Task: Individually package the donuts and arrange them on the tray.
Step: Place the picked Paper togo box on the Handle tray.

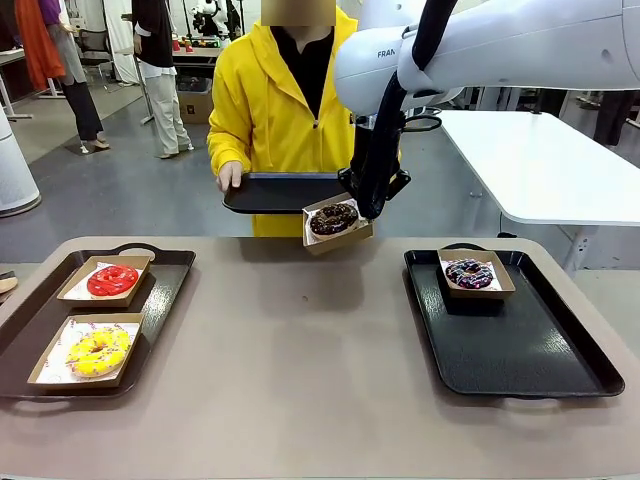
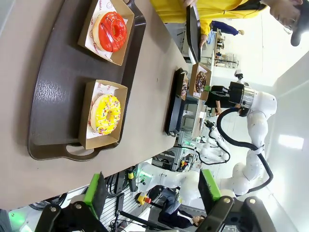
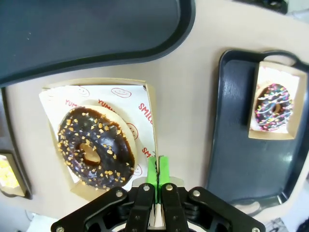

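Note:
My right gripper (image 1: 368, 208) (image 3: 158, 170) is shut on the rim of a cardboard box (image 3: 147, 104) that holds the chocolate donut (image 1: 334, 218) (image 3: 94, 148). It hangs above the table's far edge, just below a black tray (image 1: 280, 192) (image 3: 87, 34) that a person in a yellow hoodie holds out. The purple-swirled donut (image 1: 469, 273) (image 3: 273, 107) sits boxed at the far end of the black tray (image 1: 520, 345) on the right. On the brown tray (image 1: 160, 290) (image 2: 58, 92) at the left, the red donut (image 1: 112, 280) (image 2: 112, 31) and the yellow donut (image 1: 97, 352) (image 2: 106, 113) lie in boxes. My left gripper (image 2: 152, 193) is open, off that tray's near end.
The person's hand (image 1: 231, 176) grips the held tray's left end. Bare tabletop (image 1: 290, 350) lies between the two trays. A white table (image 1: 540, 160) stands behind on the right, and other people stand far back on the left.

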Controlling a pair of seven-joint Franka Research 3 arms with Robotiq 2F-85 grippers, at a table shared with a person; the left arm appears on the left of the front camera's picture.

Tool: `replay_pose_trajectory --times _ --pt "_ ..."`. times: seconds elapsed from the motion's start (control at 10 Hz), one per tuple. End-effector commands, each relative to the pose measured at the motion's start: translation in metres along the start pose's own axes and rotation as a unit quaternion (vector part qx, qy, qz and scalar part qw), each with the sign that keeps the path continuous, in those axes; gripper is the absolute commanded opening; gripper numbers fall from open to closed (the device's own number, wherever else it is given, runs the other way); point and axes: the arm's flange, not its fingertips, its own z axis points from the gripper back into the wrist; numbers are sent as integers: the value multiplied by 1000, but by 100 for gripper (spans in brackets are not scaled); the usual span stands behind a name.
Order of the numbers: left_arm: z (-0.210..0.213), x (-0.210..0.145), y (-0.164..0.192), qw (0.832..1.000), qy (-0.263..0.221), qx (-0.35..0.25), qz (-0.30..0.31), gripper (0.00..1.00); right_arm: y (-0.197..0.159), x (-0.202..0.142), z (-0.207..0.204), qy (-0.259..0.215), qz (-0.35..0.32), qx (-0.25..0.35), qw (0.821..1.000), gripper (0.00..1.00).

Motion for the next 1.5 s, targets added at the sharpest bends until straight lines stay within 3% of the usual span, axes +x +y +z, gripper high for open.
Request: replay_pose_trajectory --times 0.0,0.4,0.7,0.8,1.4 --pt "1 -1 0 1000 -7 -2 -1 100 -26 -36 20 -5 9 13 1000 1" --pt "1 -1 0 1000 -7 -2 -1 100 -126 -113 66 -31 -29 18 999 1" --pt "1 -1 0 1000 -7 -2 -1 100 -207 -144 37 -13 -21 -13 1000 1" --pt "1 -1 0 1000 -7 -2 -1 100 -226 -148 22 -24 -15 2 1000 1" --pt "1 -1 0 1000 -7 -2 -1 100 -249 -126 -76 3 14 20 1000 1"
